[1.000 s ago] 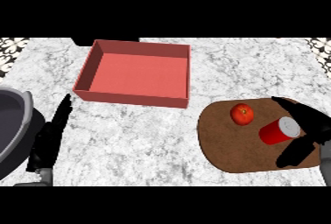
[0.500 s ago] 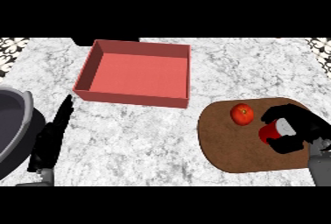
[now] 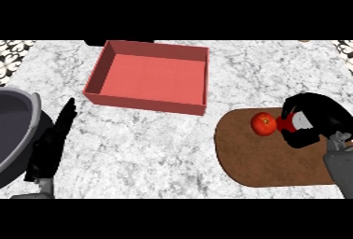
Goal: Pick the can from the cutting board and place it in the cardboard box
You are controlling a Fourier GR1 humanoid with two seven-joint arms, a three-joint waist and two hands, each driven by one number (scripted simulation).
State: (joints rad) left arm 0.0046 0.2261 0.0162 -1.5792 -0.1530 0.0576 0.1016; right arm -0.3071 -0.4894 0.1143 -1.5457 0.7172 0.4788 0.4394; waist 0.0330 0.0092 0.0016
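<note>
Head view: 1 can (image 3: 295,123) in right hand (image 3: 318,117), 1 tomato (image 3: 263,123), 1 box (image 3: 153,75).

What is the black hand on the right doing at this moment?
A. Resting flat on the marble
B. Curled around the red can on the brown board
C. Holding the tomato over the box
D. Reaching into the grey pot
B: the right hand curls around the red can on the cutting board, beside the tomato.
</note>
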